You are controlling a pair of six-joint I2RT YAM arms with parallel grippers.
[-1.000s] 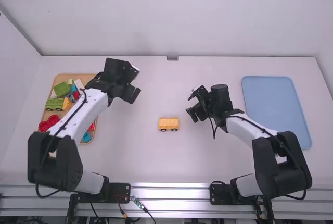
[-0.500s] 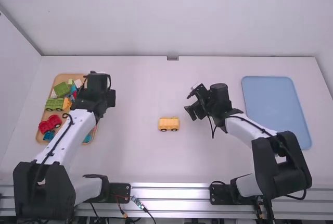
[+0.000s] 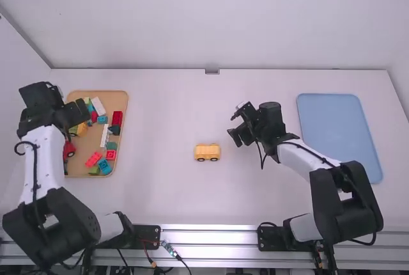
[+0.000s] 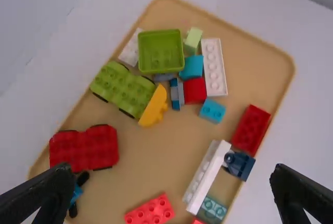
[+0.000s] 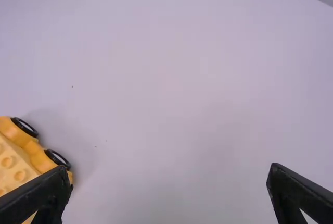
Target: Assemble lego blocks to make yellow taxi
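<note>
On the table, left of the middle, stands a yellow wheeled base [image 3: 207,152]; the same yellow base [image 5: 18,164] shows by one finger in the right wrist view. My left gripper [image 3: 81,121] is over the block tray's left part; in its wrist view the left gripper [image 4: 171,193] is open above the blocks, holding nothing. Among them lies a rounded yellow piece [image 4: 154,107] against a green wheeled base [image 4: 122,88]. My right gripper [image 3: 238,139] is right of the yellow base, and in its own view the right gripper [image 5: 169,193] is open with nothing between its fingers.
The wooden tray [image 3: 121,99] at the left holds red, white, blue and green blocks, with a red wheeled base [image 4: 86,148] near its side. A blue tray [image 3: 339,134] lies at the far right, behind the right arm. Walls border the table.
The left arm has swung left, from the table beside the wooden tray to over its left part, uncovering the tray's right side. The right arm and yellow base stay about where they were.
</note>
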